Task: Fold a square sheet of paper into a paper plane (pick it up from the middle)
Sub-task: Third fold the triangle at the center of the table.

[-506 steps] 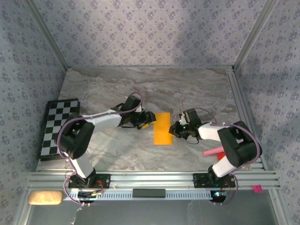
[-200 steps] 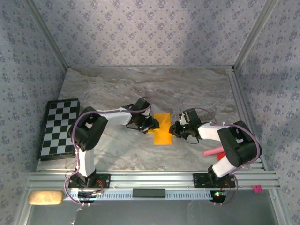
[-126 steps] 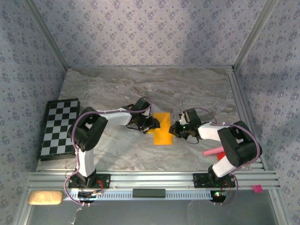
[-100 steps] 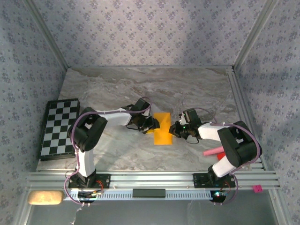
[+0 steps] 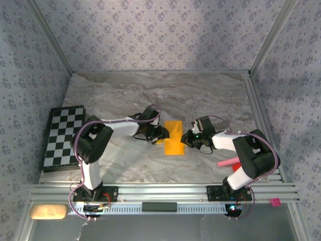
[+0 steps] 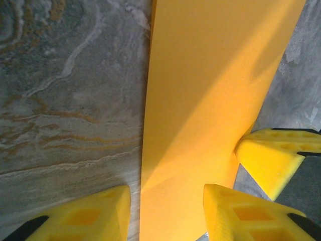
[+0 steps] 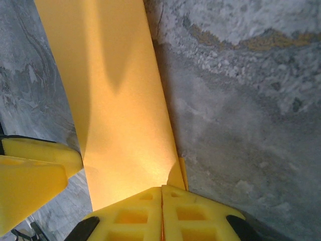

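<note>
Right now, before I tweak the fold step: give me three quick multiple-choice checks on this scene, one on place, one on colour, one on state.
1. The pink stick lies:
A) on the paper
B) on the table right of the paper, by the right arm
C) against the far wall

2. The paper is:
A) white
B) blue
C) orange-yellow

3. The right gripper is:
A) shut
B) wide open
C) clamped on the stick

Answers:
1 B, the top view shows it on the marble beside the right arm.
2 C, it shows orange-yellow in every view.
3 A, the right wrist view shows its fingers pressed together at the paper's edge.
</note>
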